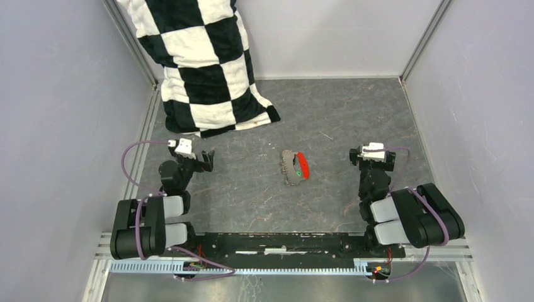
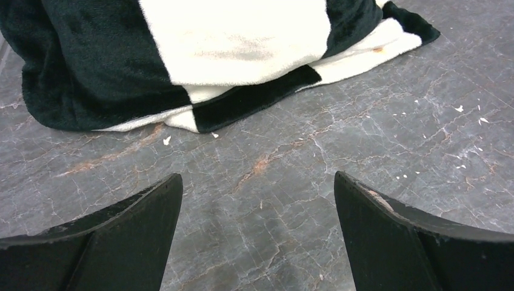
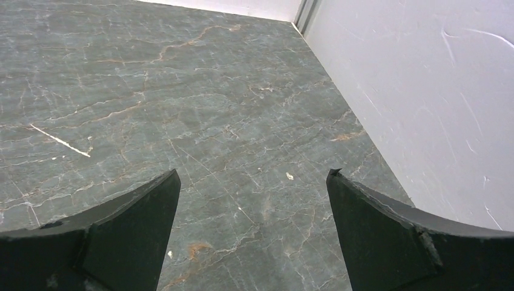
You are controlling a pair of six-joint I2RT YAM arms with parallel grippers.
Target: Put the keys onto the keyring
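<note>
The keyring (image 1: 303, 165) and keys (image 1: 296, 174) are lying together on the worktop (image 1: 352, 113); left jaws and right jaws are hanging released, empty.

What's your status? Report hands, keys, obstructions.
Left hand open, right hand open, both empty. Keyring and keys bunched mid-table, untouched. Checkered blanket back left, not in the way.

text: none legible | labels, brands, numbers, signs — none readable in any view
</note>
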